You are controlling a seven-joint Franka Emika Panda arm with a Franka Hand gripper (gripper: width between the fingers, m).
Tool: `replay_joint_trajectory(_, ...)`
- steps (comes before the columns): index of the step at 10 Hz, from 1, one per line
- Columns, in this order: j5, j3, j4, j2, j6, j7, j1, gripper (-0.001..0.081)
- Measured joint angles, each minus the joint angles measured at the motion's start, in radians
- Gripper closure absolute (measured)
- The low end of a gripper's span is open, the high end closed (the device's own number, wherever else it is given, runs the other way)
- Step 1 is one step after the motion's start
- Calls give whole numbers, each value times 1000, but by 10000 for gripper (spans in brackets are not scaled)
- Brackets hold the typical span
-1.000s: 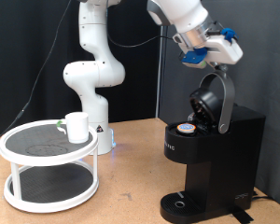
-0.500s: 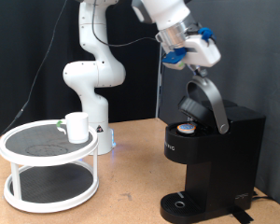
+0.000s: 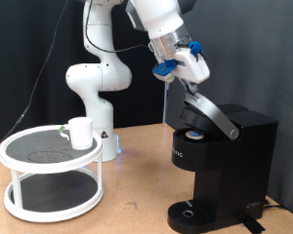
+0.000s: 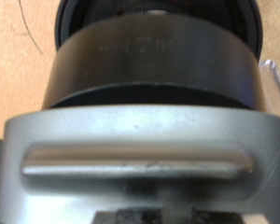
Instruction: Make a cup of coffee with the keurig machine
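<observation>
The black keurig machine (image 3: 230,161) stands at the exterior view's right. Its hinged lid with the grey handle band (image 3: 213,114) is tilted partly down. A small pod with a coloured top (image 3: 192,135) sits in the holder under the lid. My gripper (image 3: 186,82), with blue parts on its body, is at the upper end of the handle band, touching or just above it. The wrist view is filled by the grey handle band (image 4: 140,159) and the black domed lid (image 4: 154,65). The white cup (image 3: 80,132) stands upright on the round stand, far from the gripper.
A white two-tier round stand (image 3: 51,166) with dark mesh shelves occupies the exterior view's left. The arm's white base (image 3: 96,88) rises behind it. The machine's round drip base (image 3: 193,213) is at the bottom. A black curtain hangs behind the machine.
My gripper has swung down and to the exterior view's left, and the lid has dropped with it from nearly upright to a low tilt.
</observation>
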State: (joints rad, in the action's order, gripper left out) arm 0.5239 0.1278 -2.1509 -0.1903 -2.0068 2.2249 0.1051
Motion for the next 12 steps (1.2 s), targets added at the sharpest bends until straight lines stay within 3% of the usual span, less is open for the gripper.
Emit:
replay_joint_trajectory(2,-60,-1,-17,29,0,3,19,806)
replay_joint_trajectory(6,-79,-1,-58,104,-68,5,32,806)
replay_joint_trajectory(12,-79,-1,-58,108,-88,-4,34,806)
